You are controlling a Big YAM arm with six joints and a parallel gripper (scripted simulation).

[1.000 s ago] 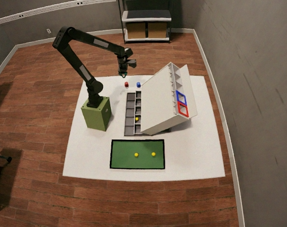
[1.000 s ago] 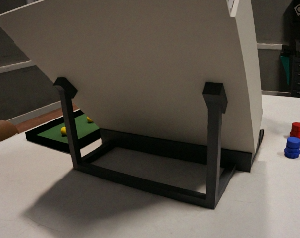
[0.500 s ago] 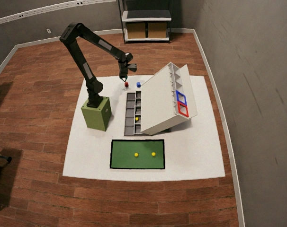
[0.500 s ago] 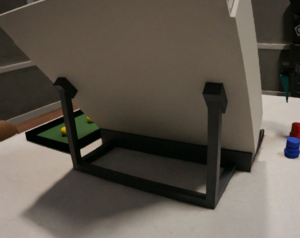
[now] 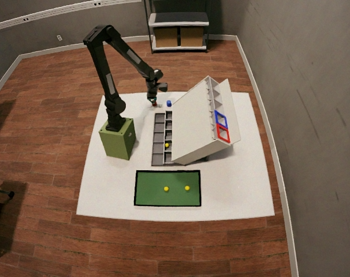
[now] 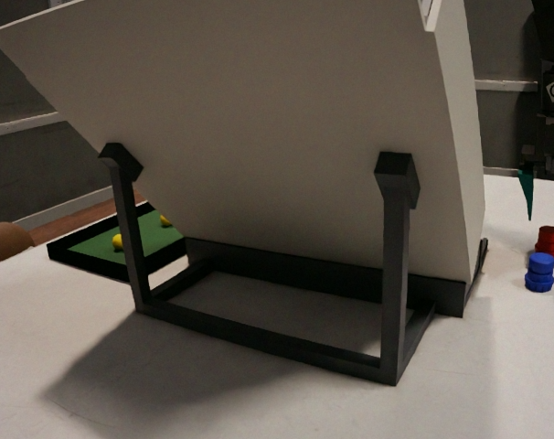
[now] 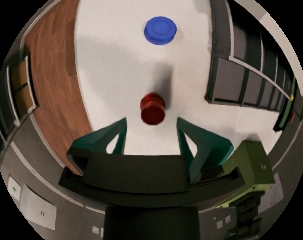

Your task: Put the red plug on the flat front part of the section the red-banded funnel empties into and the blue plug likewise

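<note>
My gripper [image 5: 152, 100] [image 7: 151, 121] is open and points down, its teal fingers just above and around the upright red plug [image 5: 154, 104] [image 6: 548, 239] [image 7: 153, 110], with nothing held. The upright blue plug [image 5: 168, 103] [image 6: 540, 273] [image 7: 160, 30] stands beside it. The red-banded funnel [image 5: 218, 131] is at the near end of the board's top, and the blue-banded funnel [image 5: 216, 118] is beside it. One yellow marble [image 5: 167, 145] lies in the second section from the near end. Two more marbles [image 5: 166, 188] [image 5: 187, 188] lie in the green tray [image 5: 167, 205]. The cover [image 5: 193, 122] hides the pipes.
The grey flat front parts [image 5: 159, 137] of the sections run along the cover's lower edge, and all are without plugs. The tall slanted board stands right of the plugs in the top view. The green arm base [image 5: 115, 146] stands left of the sections.
</note>
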